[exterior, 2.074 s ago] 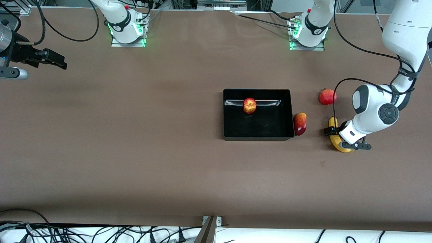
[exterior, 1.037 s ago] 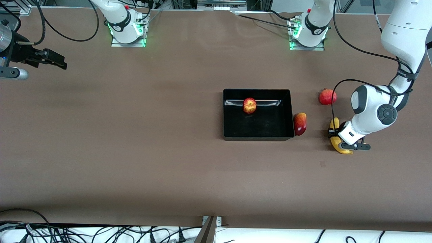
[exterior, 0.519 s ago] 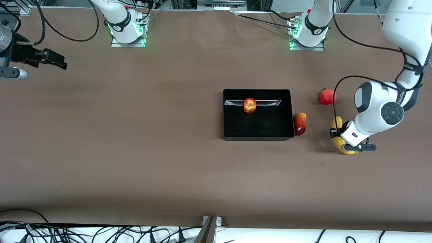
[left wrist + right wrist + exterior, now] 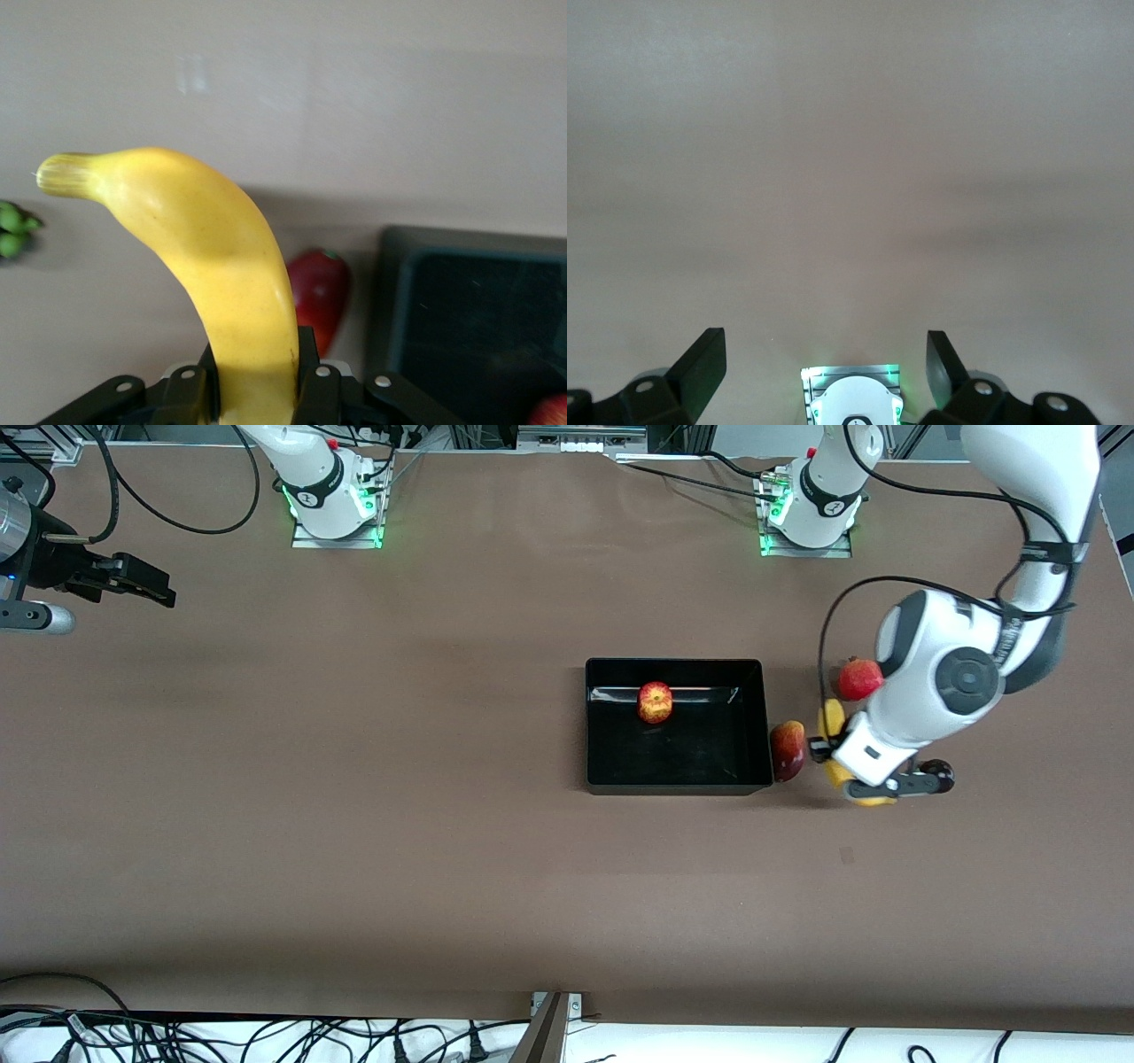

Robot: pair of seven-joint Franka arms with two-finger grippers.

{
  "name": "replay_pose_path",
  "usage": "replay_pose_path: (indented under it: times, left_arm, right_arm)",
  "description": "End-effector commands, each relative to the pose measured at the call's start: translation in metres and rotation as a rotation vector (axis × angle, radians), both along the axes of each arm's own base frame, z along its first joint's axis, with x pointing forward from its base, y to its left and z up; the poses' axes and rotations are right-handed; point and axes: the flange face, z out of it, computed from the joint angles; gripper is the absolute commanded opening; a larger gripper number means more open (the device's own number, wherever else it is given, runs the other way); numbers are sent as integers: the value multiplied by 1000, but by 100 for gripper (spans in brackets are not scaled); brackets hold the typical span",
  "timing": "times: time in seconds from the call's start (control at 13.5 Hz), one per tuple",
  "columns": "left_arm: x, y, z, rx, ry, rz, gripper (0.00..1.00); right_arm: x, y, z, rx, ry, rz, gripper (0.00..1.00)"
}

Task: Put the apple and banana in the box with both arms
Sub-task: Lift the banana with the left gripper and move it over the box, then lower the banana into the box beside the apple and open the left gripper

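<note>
The yellow banana [image 4: 833,717] is off the table, with my left gripper [image 4: 842,762] shut on its lower part. In the left wrist view the banana [image 4: 221,257] rises from between the fingers of the left gripper [image 4: 257,390], which pinch it on both sides. It hangs over the table between the black box [image 4: 678,662] and the pomegranate. The apple [image 4: 655,701] lies in the box by the wall nearest the robots' bases. The box [image 4: 478,310] and a sliver of the apple [image 4: 554,412] also show in the left wrist view. My right gripper [image 4: 142,584] waits open at the right arm's end; the right gripper [image 4: 824,354] holds nothing.
A dark-red mango-like fruit [image 4: 787,749] leans against the box's outer wall on the side toward the left arm's end, and the mango-like fruit [image 4: 319,283] shows just past the banana. A red pomegranate [image 4: 858,679] lies partly under the left arm's wrist.
The left arm has lifted the banana off the table and carried it toward the box, and is still moving near the mango-like fruit. The right arm has not moved.
</note>
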Motion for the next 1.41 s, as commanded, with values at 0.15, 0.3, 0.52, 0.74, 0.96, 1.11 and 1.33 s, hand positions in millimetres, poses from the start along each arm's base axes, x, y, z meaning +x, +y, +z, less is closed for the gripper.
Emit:
replay_pose_path:
  times: [0.15,0.3,0.52,0.74,0.96,1.11,1.33]
  left_arm:
    - [-31,-81,4,-13,25,44,0]
    - [-39,-101,3,-7,28,50,0]
    - [-48,-123,-6,-1,43,68,0]
    - [-51,-129,-12,0,51,74,0]
    - [-55,-140,-22,1,63,75,0]
    - [-58,-150,-29,-2,65,83,0]
    - [-60,-156,-34,-5,63,87,0]
  right_arm:
    - [2,0,5,5,-3,-2,100]
    - [2,-1,4,6,2,-2,100]
    - [2,-2,4,6,2,-5,100]
    - [2,-2,5,5,-3,-7,100]
    - [2,-3,4,6,0,-4,100]
    - [3,-2,4,6,-1,-4,100]
    - [3,-2,4,5,-1,-2,100]
